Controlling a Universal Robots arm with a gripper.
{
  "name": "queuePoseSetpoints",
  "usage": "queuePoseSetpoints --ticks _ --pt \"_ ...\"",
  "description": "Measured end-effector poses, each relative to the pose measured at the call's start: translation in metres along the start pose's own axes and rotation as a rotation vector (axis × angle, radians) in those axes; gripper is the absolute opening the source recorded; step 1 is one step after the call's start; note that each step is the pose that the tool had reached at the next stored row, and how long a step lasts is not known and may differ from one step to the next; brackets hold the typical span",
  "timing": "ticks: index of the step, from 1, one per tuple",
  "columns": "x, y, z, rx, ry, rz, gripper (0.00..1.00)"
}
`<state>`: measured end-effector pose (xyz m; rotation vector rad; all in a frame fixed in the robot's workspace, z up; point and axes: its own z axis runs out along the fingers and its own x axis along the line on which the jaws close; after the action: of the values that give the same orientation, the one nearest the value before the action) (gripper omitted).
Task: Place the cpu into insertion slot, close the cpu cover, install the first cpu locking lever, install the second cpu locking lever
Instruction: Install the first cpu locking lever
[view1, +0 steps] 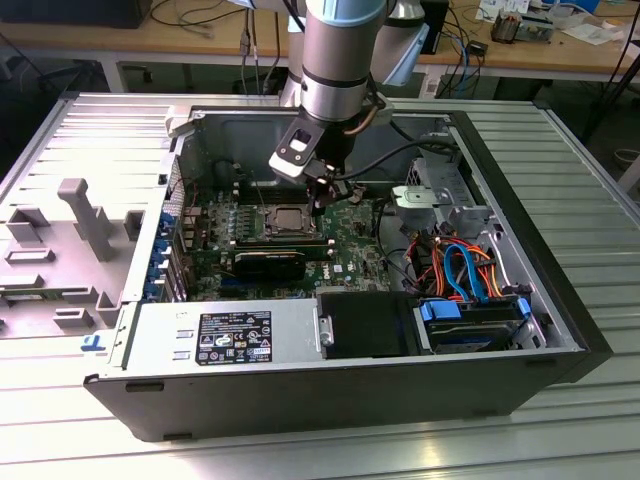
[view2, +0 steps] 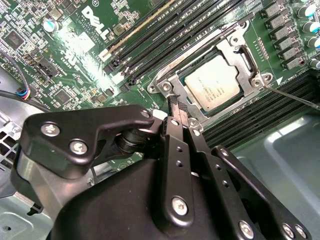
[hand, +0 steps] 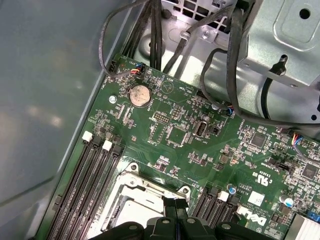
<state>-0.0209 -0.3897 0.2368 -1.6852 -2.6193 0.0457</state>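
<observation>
Second wrist view: the cpu (view2: 215, 82) sits flat in the insertion slot (view2: 260, 80), dull silver top up. The cpu cover (view2: 175, 80) is down over it, its frame around the chip and the chip showing through the window. A thin metal rod (view2: 292, 97) runs out from one corner of the slot and slants over the black memory slots (view2: 260, 117) on that side. Whether it is latched, cannot tell.

The gripper (view2: 180, 111) has its fingers pressed together, with nothing visible between them. Its tip is just beside a corner of the slot, at the edge of the cover. Contact with the frame cannot be told.

First wrist view: the gripper tip hangs at the slot's rim. On the green motherboard (hand: 185, 125), a coin cell (hand: 140, 95) lies well apart from the slot, near a bundle of black cables (hand: 232, 75).

Exterior view: the arm (view1: 340, 60) reaches down into the open computer case (view1: 350, 400), which lies on its side on a ribbed metal surface (view1: 590, 200). The gripper is just beside the slot, on the exterior view's right of it. Blue and orange cables (view1: 465, 265) lie well apart from the slot, further to the exterior view's right.
</observation>
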Motion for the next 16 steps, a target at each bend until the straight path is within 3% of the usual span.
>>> queuePoseSetpoints --ticks 16 --pt "0.0000 0.0000 0.0000 0.0003 -0.0012 -0.031 0.11"
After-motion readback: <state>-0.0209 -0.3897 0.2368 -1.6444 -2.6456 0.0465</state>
